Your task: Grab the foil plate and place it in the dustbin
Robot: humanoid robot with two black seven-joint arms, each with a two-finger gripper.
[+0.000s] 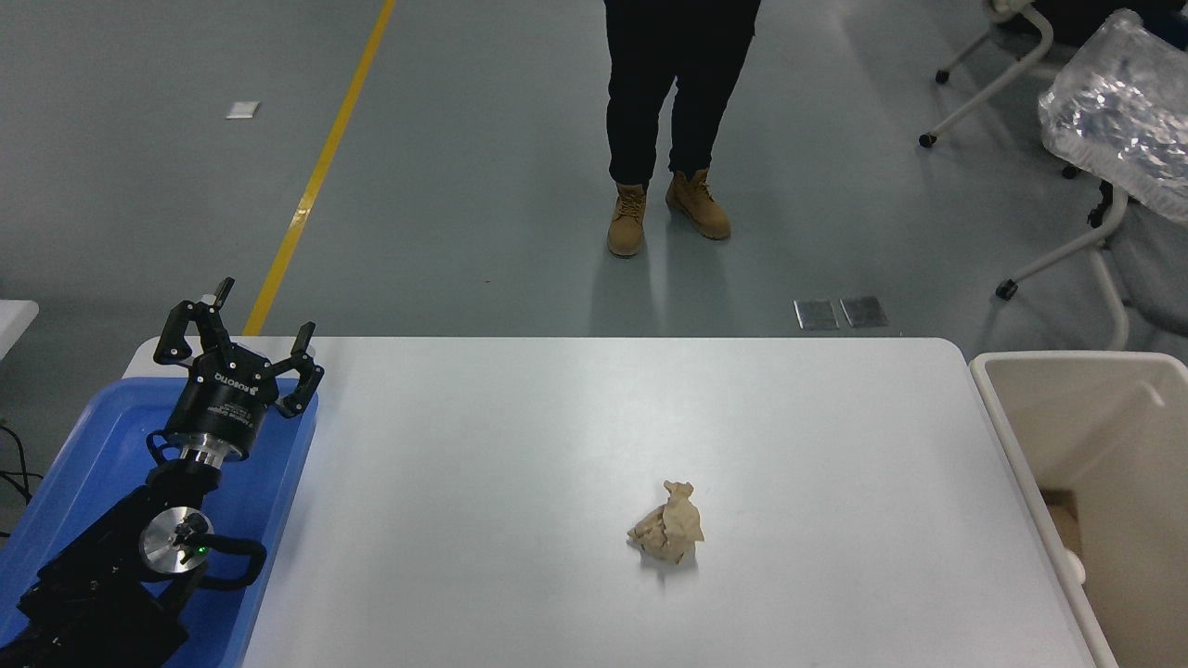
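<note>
The crinkled silver foil plate (1118,111) hangs high in the air at the top right edge of the head view, partly cut off by the picture's border. My right gripper is out of the picture, so what holds the plate is hidden. The cream dustbin (1012,436) stands at the table's right end, below the plate and nearer to me. My left gripper (237,339) is parked open at the lower left, above the blue tray.
A crumpled tan paper wad (668,533) lies on the white table (557,445). A blue tray (102,445) sits under the left arm. A person's legs in tan boots (668,209) stand beyond the far edge. Office chairs (1067,250) are at the far right.
</note>
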